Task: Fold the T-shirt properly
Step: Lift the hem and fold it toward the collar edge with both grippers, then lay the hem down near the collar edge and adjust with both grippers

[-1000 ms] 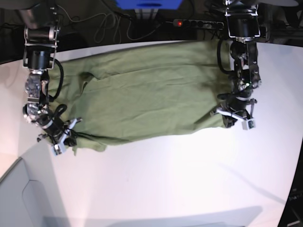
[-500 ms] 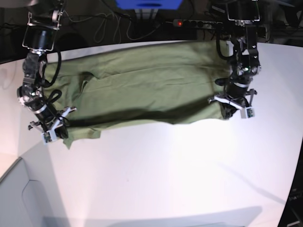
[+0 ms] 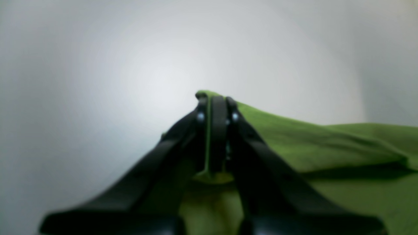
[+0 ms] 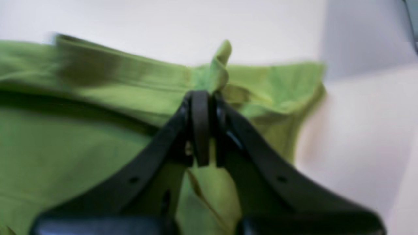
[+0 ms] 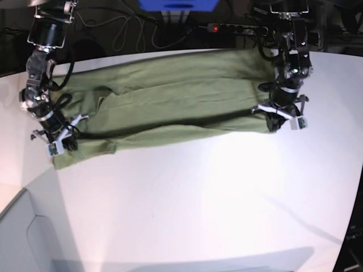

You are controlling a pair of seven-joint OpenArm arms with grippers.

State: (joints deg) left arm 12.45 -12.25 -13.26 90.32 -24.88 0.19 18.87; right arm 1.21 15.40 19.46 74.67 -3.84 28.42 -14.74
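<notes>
The olive-green T-shirt [image 5: 170,102] lies stretched across the far half of the white table [image 5: 198,198], its near edge lifted and folded toward the back. At the cloth's right end my left gripper [image 5: 278,122] is shut on a pinch of its edge; the left wrist view shows the black fingers [image 3: 215,130] pressed together around a thin fold of T-shirt [image 3: 326,147]. At the left end my right gripper [image 5: 59,141] is shut on the near corner, and the T-shirt [image 4: 81,130] bunches above the closed fingers [image 4: 200,130] in the right wrist view.
A power strip [image 5: 238,27] and cables lie beyond the table's far edge, next to a blue box [image 5: 178,5]. A grey panel [image 5: 28,238] sits at the near left corner. The near half of the table shows bare white surface.
Both grippers have moved toward the back of the table, carrying the T-shirt's near edge with them. The lifted fold now covers more of the cloth and the visible shirt is narrower.
</notes>
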